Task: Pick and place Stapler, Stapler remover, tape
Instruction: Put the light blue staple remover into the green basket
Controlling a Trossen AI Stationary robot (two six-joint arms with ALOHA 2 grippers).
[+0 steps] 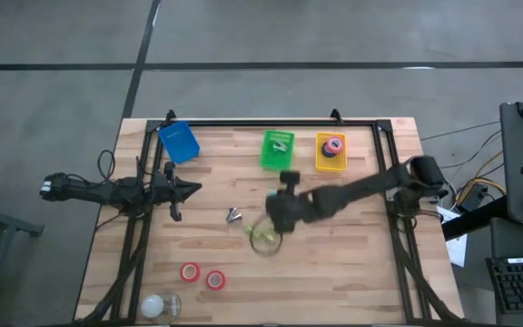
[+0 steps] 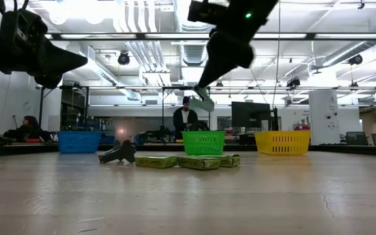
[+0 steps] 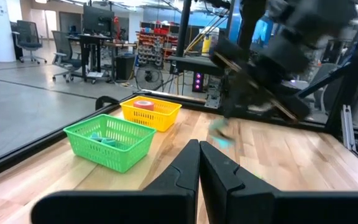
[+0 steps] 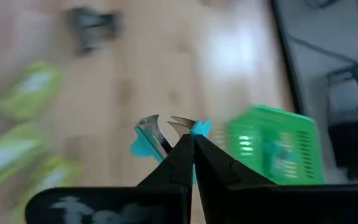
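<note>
Right end effector (image 4: pixel 188 140) is clenched on a teal staple remover (image 4: pixel 157 138), whose metal claws and teal body stick out just past the closed fingertips. In the high view this end effector (image 1: pixel 282 211) hangs over the middle of the worktop (image 1: pixel 352 263), between the loose items and the baskets at the far edge, and the low view shows it raised well above the surface.

Progress, judging by how things lie: the green basket (image 1: pixel 277 150) already has pale teal items inside, and the yellow basket (image 1: pixel 331 152) holds one red tape roll (image 1: pixel 334 145). The blue basket (image 1: pixel 179 143) looks empty. So part of the sorting seems done.

What is left: two red tape rolls (image 1: pixel 202 275) lie near the front of the worktop, well apart from the baskets. A dark stapler-like object (image 1: pixel 233 215) sits near the centre, and some yellow-green items (image 1: pixel 265 238) lie just beside the right arm; what they are is hard to tell. The held remover probably belongs in the green basket.

Left end effector (image 1: pixel 192 189) waits over the left side of the worktop, its fingers pressed together on nothing.
</note>
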